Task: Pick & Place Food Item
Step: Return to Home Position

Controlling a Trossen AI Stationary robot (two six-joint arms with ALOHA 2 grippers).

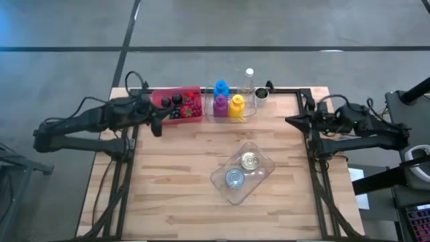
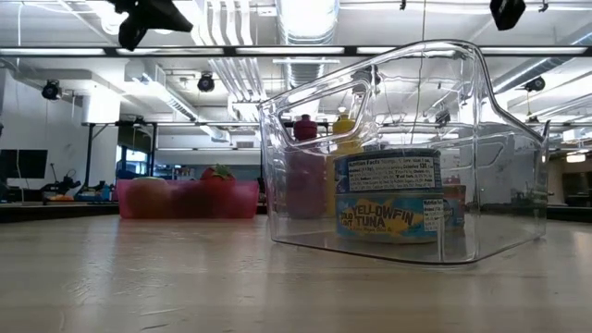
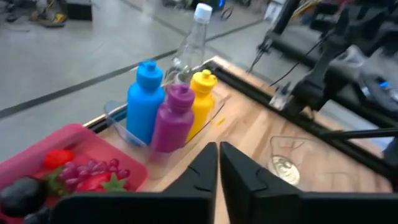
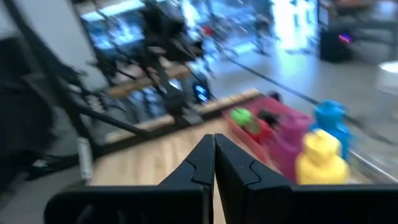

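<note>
As far as the pictures show, the sorting itself is done. The shallow pink plastic bin [image 1: 188, 90] stands at the back of the pale wooden bench [image 1: 175, 175], and it holds the food: a bunch of purple grapes [image 3: 93, 168], two dark round plums [image 3: 20, 194] and a red strawberry [image 3: 93, 182], with other red pieces too small to name. No loose food lies on the boards. The left hand [image 1: 158, 128] hangs just beside the bin's front edge, its two fingers clenched together on nothing. The right hand [image 1: 290, 121] sits at the bench's right side, well apart from the bin, and is likewise clenched and empty. Beside the bin, blue, purple and yellow squeeze bottles [image 1: 228, 102] stand in a clear tray. Near the bench's middle, a clear plastic tub [image 1: 267, 161] holds three tins, two of them stacked. What seems left is only for the arms to fold to rest, and the left arm, stretched over the bench, probably has farther to go.
</note>
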